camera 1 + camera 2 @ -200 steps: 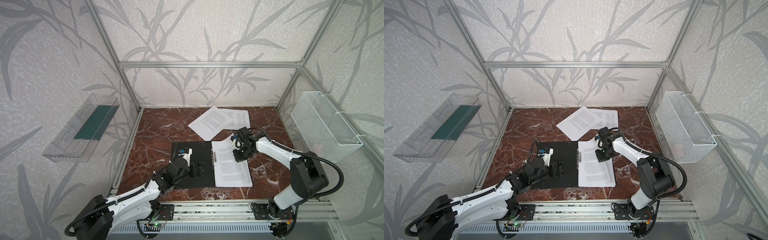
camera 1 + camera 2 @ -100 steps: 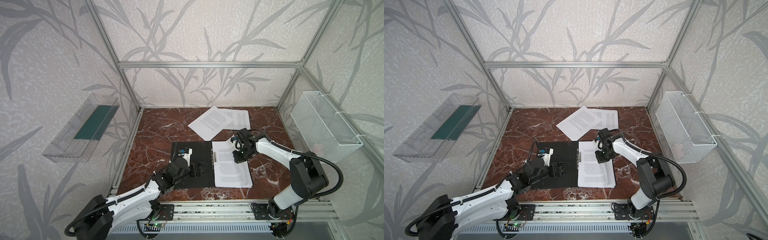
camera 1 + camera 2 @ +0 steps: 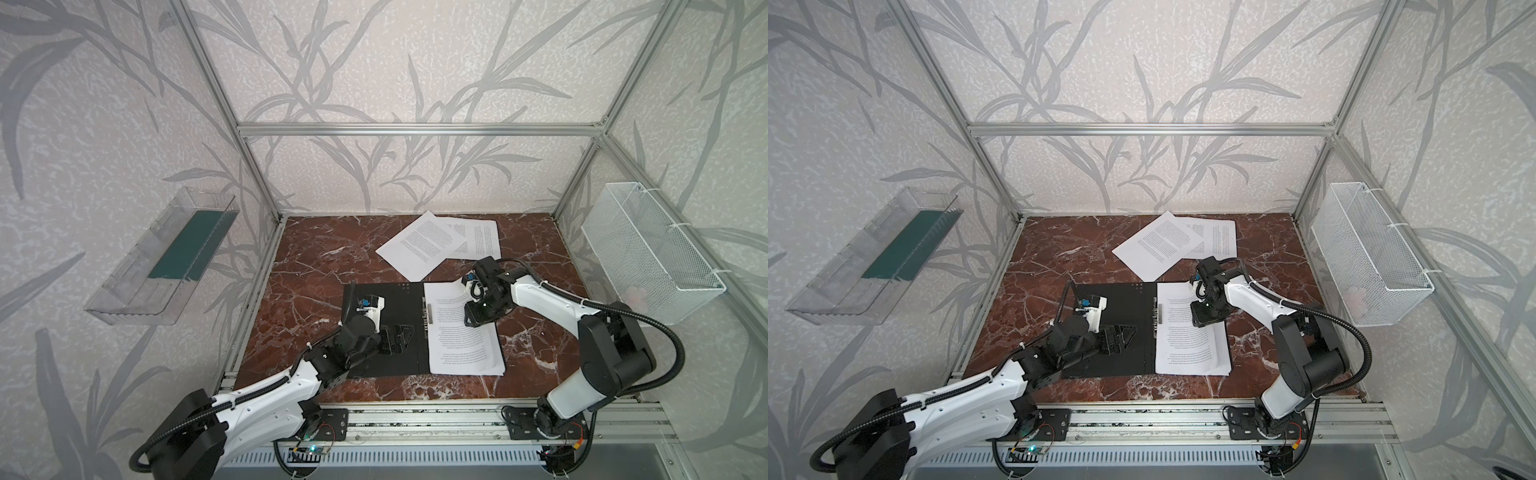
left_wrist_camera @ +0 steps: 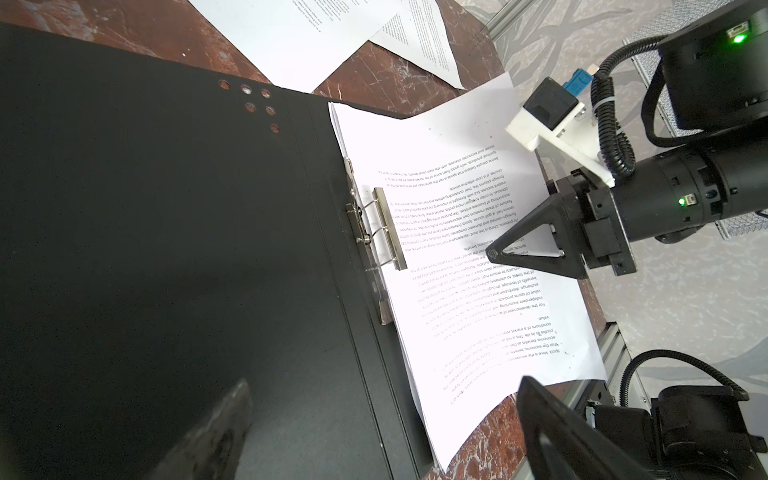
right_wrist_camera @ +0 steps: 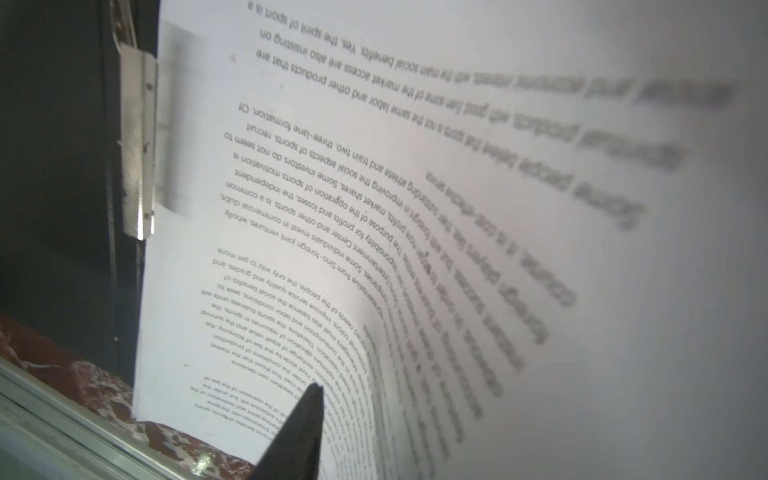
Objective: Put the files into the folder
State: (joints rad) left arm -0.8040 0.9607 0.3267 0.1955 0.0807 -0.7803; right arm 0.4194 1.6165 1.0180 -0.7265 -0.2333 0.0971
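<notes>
Right gripper (image 4: 493,253) shows side-on, one finger hiding the other, but it's parted, not pinching. Its tip is down on the files (image 3: 461,345), stacked directly beneath it in the open folder (image 3: 395,299). Left gripper (image 3: 397,337) is spread wide and empty, over the black cover.

The folder (image 3: 399,299) is laid open by the table's (image 3: 316,266) front edge, with files (image 3: 461,353) stacked on its right half under the right end effector (image 3: 473,320). Two more sheets (image 3: 424,245) are overlapped near the back edge.
</notes>
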